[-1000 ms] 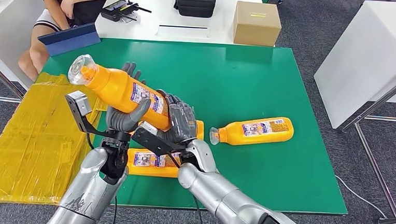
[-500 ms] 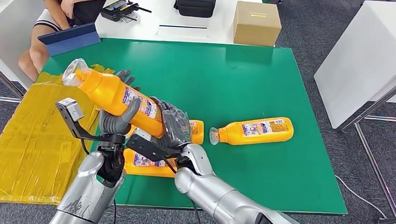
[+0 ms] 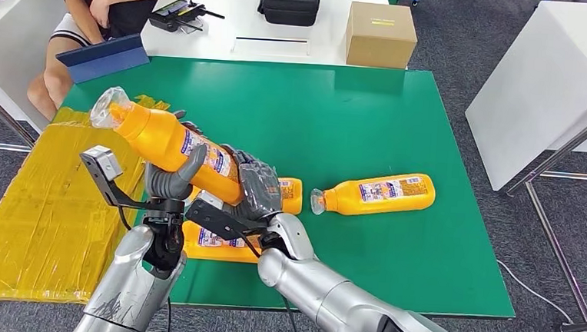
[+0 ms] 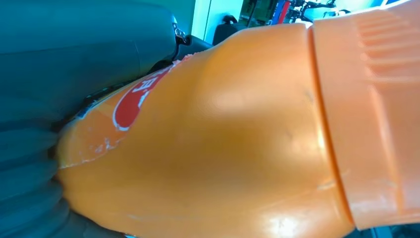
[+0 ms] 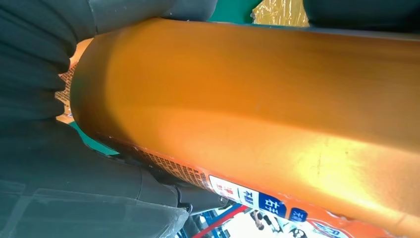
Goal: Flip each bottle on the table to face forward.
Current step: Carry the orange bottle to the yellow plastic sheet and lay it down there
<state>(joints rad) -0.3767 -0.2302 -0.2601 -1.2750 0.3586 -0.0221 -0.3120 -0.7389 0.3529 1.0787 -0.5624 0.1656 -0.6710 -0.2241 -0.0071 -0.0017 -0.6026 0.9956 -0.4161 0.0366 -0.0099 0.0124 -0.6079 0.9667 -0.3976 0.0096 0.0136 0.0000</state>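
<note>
Both hands grip 1 raised orange bottle (image 3: 170, 143): left hand (image 3: 168, 175) mid-body, right hand (image 3: 257, 185) at base. 3 bottles, seemingly, lie on green table (image 3: 370, 124).

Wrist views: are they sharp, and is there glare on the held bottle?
Left wrist view: the held bottle is very close and soft, with pale glare patches. Right wrist view: its orange side is blurred too, with a bright sheen, though the label text stays readable. Head view: sharp, evenly lit.
</note>
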